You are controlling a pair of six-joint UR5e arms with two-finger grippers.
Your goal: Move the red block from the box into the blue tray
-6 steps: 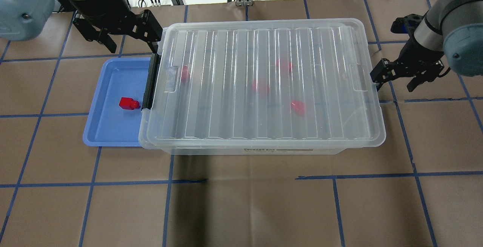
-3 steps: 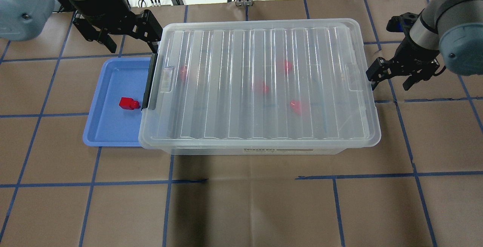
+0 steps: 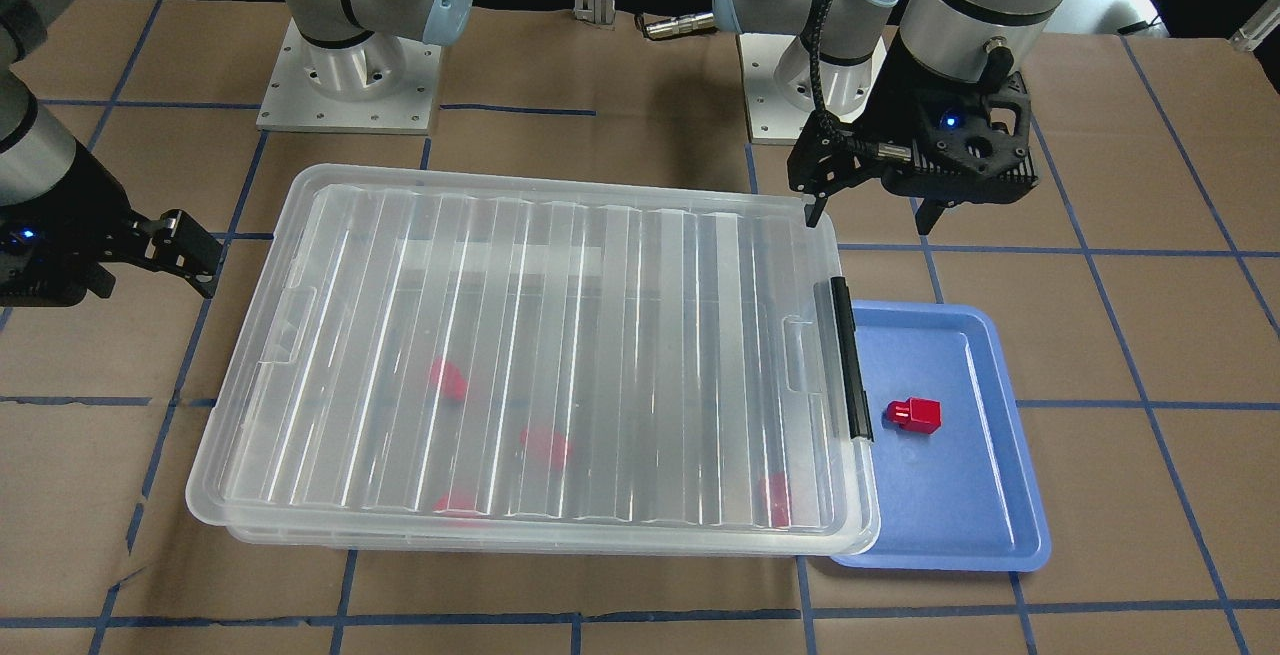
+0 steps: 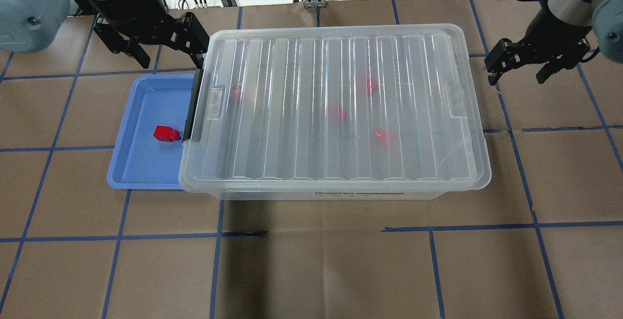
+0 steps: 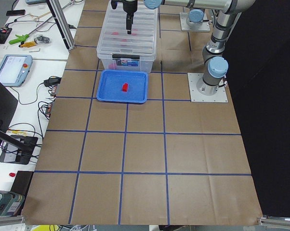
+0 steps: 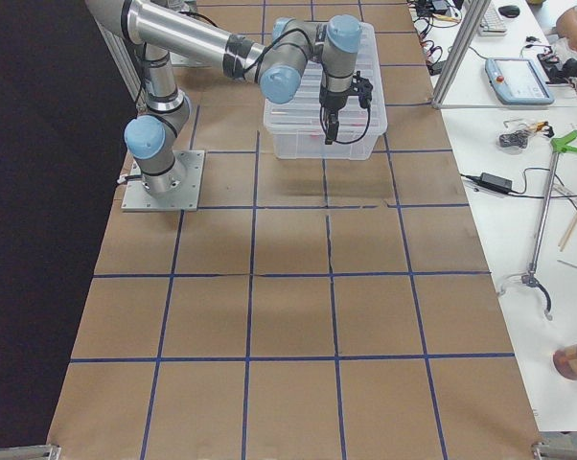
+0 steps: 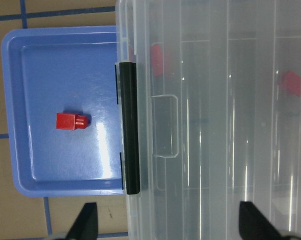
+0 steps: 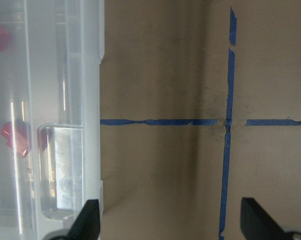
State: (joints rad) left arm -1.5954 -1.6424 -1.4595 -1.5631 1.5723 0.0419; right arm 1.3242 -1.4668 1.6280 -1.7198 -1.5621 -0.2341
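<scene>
- On the table point(image 4: 311, 270), which is covered with brown paper and blue tape lines, the box point(image 4: 336, 187) stands with its long side across the overhead view.
- Its ribbed clear lid point(image 4: 292, 61) lies flat on top and covers the whole box.
- A black latch bar point(image 4: 194, 104) runs along the short end of the box on the robot's left side.
- Just beside this short end lies the blue tray point(image 4: 141, 168); from above, the rim of the lid overhangs the tray's nearest edge. Whether tray and box touch, I cannot tell.
- One red block point(image 4: 165, 134) lies on the floor of the tray, near the middle, with its narrow stub pointing toward the latch bar. Nothing holds it.
- Through the lid, other red blocks point(image 4: 336, 113) show as blurred red spots; I count four, spread apart on the box floor.
- The left gripper point(image 4: 171, 63) hangs above the far corner of the box at the tray end. Its jaws are spread wide and hold nothing; in the left wrist view the two fingertips point(image 7: 88, 222) stand far apart, over the tray's edge and over the lid.
- The right gripper point(image 4: 516, 79) hangs over bare table beyond the opposite short end of the box, near its far corner, not touching it. Its jaws are also spread wide and empty.
</scene>
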